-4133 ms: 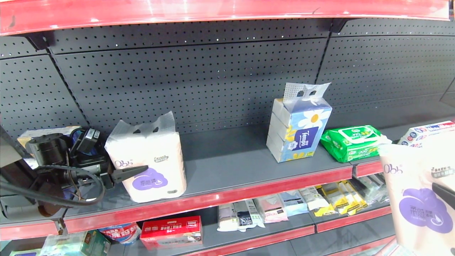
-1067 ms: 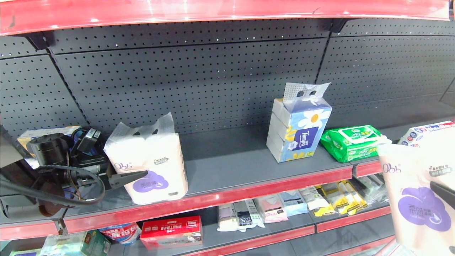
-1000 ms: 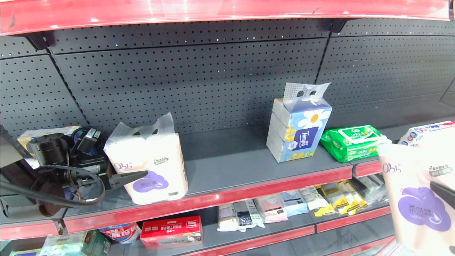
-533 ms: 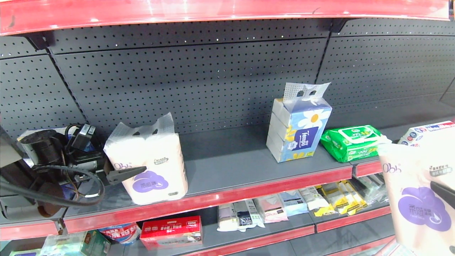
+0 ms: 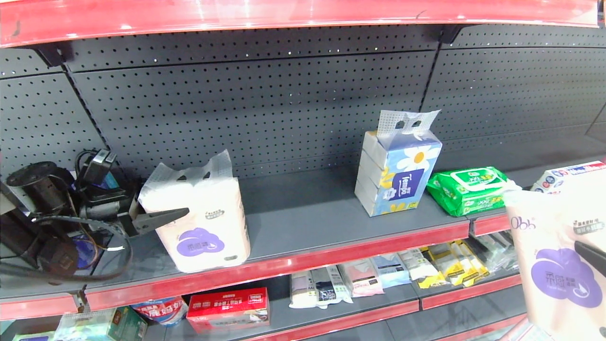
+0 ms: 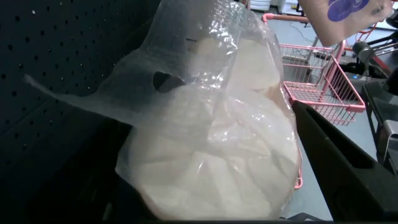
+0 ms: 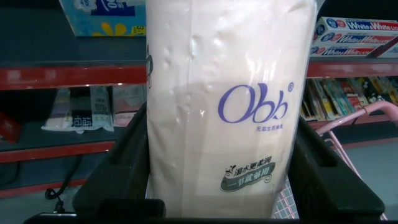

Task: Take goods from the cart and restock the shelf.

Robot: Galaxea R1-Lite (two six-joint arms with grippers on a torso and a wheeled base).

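Straight ahead stands a store shelf (image 5: 307, 222) with a grey deck, a red front edge and a dark perforated back panel. Toward its left end a white roll pack (image 5: 201, 227) in clear wrap, with a purple mark on its front, stands upright on the deck near the front edge. The left tool (image 5: 175, 208) is at this pack, its fingers spread about as wide as the pack itself. One dark finger (image 5: 158, 219) lies across the upper front of the pack; whether it touches the wrap cannot be told. From the left wrist, the pack's crinkled plastic top is very close, with that finger alongside it and a pink cart (image 6: 323, 84) on the floor farther off.

At the lower right edge of the head view a second roll pack (image 5: 558, 255), matching the first, is held in the air in front of the shelf, well apart from the first pack. The right tool (image 7: 225, 183) has closed on it, one black finger pressed to each side.

Further right on the same deck, a blue tissue pack (image 5: 400, 170) stands upright, with a green wipes pack (image 5: 466, 189) lying just beside it. A red box (image 5: 228, 308) sits on the shelf level below.
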